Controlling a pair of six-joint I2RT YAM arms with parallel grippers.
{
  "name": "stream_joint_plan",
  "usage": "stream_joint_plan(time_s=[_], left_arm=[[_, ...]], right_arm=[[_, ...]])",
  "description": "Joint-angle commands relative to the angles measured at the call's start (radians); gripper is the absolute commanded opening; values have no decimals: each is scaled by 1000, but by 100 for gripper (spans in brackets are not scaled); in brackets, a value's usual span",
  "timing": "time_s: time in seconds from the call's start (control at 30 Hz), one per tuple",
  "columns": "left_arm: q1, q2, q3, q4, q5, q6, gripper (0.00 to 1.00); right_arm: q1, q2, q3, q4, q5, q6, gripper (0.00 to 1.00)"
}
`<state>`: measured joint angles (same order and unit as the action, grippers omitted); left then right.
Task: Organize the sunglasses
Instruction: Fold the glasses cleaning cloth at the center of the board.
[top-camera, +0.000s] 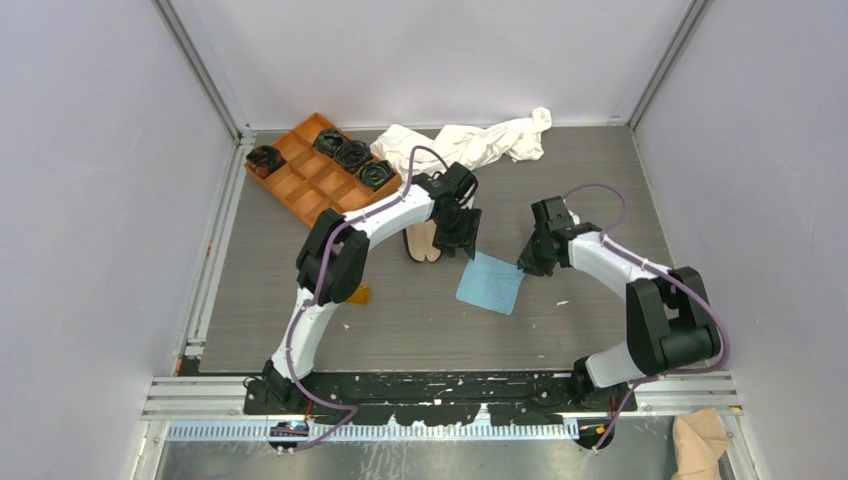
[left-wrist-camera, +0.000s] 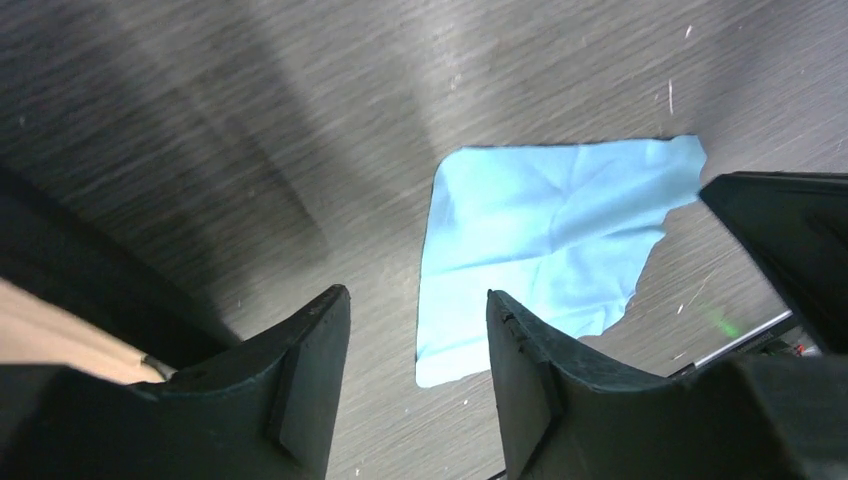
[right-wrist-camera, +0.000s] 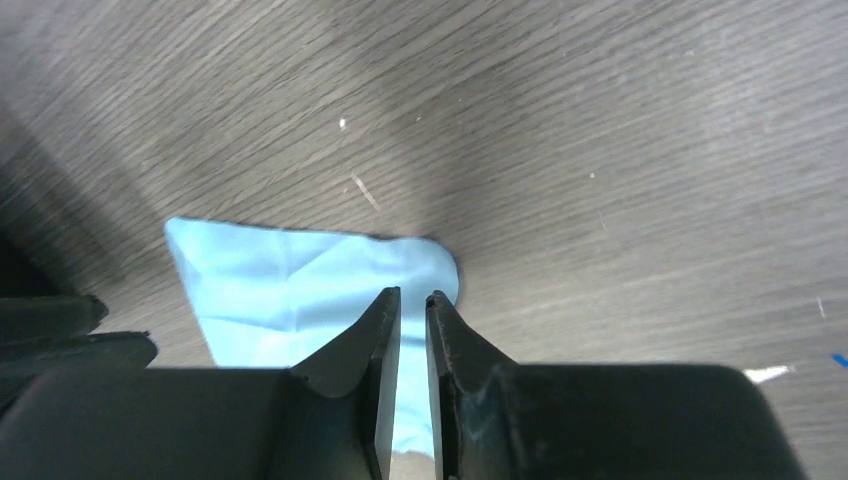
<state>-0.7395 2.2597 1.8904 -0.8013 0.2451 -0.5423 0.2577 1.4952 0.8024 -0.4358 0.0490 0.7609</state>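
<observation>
The sunglasses (top-camera: 361, 294) show only as a small amber patch on the table, mostly hidden behind my left arm's elbow. The black case (top-camera: 424, 242) lies open with its beige lining up, just left of my left gripper (top-camera: 462, 238). In the left wrist view that gripper (left-wrist-camera: 415, 295) is open and empty, above bare table at the near corner of the light blue cloth (left-wrist-camera: 550, 240). The cloth (top-camera: 490, 282) lies flat. My right gripper (right-wrist-camera: 414, 294) hovers over the cloth's (right-wrist-camera: 290, 285) right corner. Its jaws stand a narrow gap apart with nothing clamped.
An orange divided tray (top-camera: 310, 180) with several black coiled items stands at the back left. A crumpled white cloth (top-camera: 470, 140) lies along the back edge. Grey walls close in the table on three sides.
</observation>
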Motion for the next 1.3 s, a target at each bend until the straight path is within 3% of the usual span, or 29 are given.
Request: stream_joint_plan(time_s=[0.0, 0.27, 0.4, 0.53, 0.67, 0.97, 1.27], left_arm=[[-40, -144, -61, -11, -31, 20, 52], [-109, -239, -228, 31, -1, 10, 44], [-118, -260, -289, 60, 6, 0, 44], [-120, -251, -320, 76, 2, -5, 44], [-120, -237, -331, 86, 0, -9, 42], [-120, -255, -324, 76, -8, 4, 42], [-79, -216, -154, -24, -23, 47, 43]], right_arm=[[-3, -148, 6, -49, 13, 5, 23], [31, -397, -181, -28, -93, 132, 25], [148, -474, -271, 37, -104, 234, 27], [257, -430, -293, 65, -18, 292, 28], [278, -385, -302, 119, -12, 310, 27], [293, -345, -313, 35, 146, 257, 26], [380, -338, -364, 22, 131, 288, 26]])
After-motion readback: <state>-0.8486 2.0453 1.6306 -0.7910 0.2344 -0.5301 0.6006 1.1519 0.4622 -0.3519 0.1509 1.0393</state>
